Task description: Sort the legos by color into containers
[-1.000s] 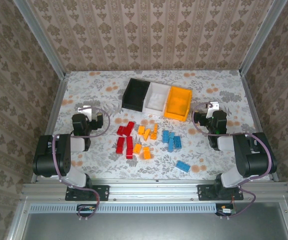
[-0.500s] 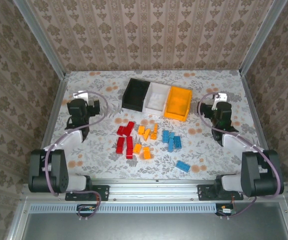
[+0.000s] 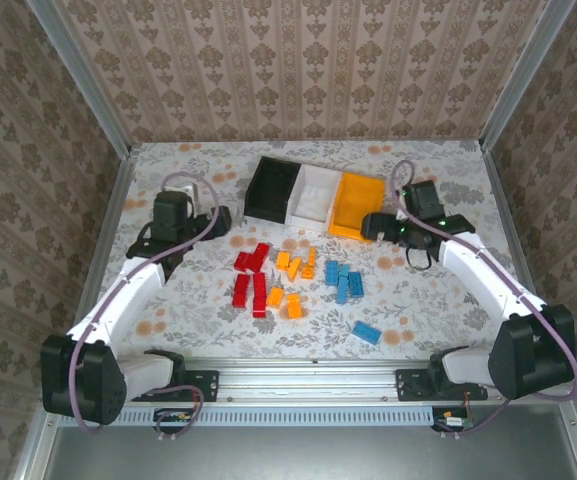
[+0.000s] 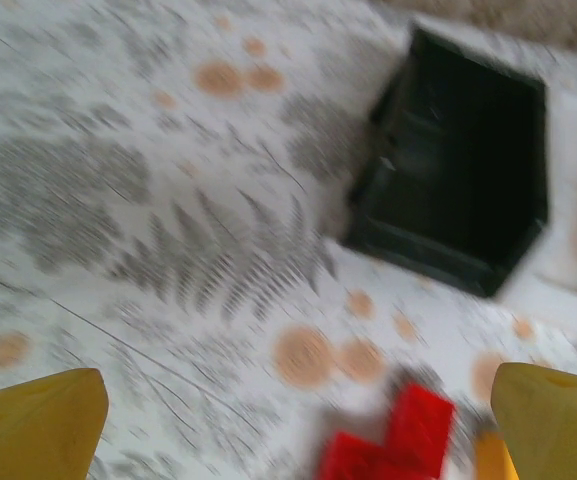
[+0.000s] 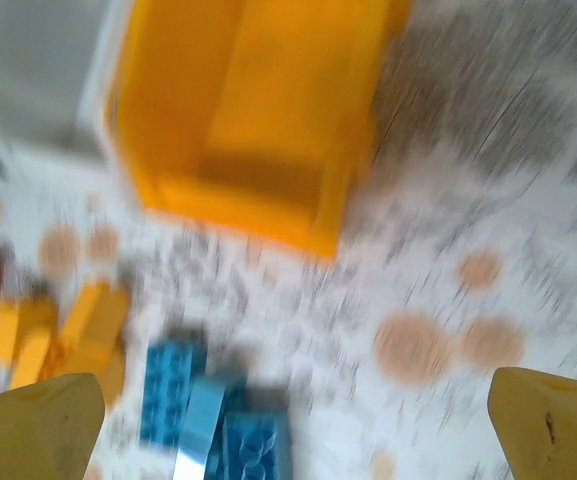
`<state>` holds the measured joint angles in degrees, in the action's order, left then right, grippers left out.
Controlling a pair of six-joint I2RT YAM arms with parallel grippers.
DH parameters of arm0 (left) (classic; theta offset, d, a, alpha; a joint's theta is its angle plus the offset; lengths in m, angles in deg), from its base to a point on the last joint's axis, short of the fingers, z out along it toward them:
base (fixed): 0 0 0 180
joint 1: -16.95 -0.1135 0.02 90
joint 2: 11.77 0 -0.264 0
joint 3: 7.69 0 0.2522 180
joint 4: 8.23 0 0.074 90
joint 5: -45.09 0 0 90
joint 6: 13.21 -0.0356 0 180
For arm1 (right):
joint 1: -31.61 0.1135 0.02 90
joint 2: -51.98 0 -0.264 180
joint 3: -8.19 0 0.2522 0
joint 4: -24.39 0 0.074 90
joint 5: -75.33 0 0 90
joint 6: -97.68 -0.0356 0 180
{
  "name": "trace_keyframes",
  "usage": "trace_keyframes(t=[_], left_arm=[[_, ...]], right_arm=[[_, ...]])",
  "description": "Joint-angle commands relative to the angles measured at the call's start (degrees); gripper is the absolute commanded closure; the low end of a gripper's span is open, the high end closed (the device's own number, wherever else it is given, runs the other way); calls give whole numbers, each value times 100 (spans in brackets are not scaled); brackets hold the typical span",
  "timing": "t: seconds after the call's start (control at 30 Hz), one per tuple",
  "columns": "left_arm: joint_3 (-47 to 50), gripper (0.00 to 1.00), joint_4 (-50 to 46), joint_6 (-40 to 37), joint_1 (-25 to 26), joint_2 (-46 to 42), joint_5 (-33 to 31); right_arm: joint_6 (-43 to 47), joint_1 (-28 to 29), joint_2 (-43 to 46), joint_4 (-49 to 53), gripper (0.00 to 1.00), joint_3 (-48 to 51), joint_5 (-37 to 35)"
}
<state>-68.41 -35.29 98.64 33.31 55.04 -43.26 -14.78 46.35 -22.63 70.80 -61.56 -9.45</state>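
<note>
Red legos [image 3: 251, 275], orange legos [image 3: 293, 280] and blue legos [image 3: 343, 281] lie in loose groups mid-table, with one blue lego [image 3: 367, 332] apart nearer the front. Behind them stand the joined containers: black [image 3: 271, 190], white [image 3: 317, 193] and orange-yellow [image 3: 356, 205]. My left gripper [image 3: 220, 217] hangs open left of the black container, empty. In the left wrist view its yellow fingertips [image 4: 38, 420] frame red legos [image 4: 398, 440] and the black container [image 4: 458, 190]. My right gripper [image 3: 368, 226] is open and empty just right of the orange-yellow container [image 5: 258, 110], above blue legos [image 5: 218, 420].
The flowered table [image 3: 418, 290] is walled by patterned panels on three sides, with metal rails along its left and right edges. Both arm bases sit at the near edge. The wrist views are blurred by motion.
Both arms have stretched forward from folded poses and swung inward, the left toward the black container, the right toward the orange-yellow one. Both grippers stayed open. The legos have not moved.
</note>
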Motion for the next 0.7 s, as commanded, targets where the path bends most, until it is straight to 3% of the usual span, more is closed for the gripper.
trace_keyframes(t=[0.0, 0.3, 0.5, 0.67], left_arm=[[59, 0, -824, 337, 367, -181, 604], [452, 0, -1296, 461, 930, -665, 919], [719, 0, -1404, 474, 935, -1148, 874], [765, 0, -1421, 461, 938, -1218, 912]], right_arm=[[-390, 660, 155, 1345, 0, 220, -100], [-1015, 1993, -74, 1606, 22, 811, -768], [-1469, 2798, -64, 1685, 19, 1160, -680], [-1619, 2977, 147, 1452, 15, 1561, -538]])
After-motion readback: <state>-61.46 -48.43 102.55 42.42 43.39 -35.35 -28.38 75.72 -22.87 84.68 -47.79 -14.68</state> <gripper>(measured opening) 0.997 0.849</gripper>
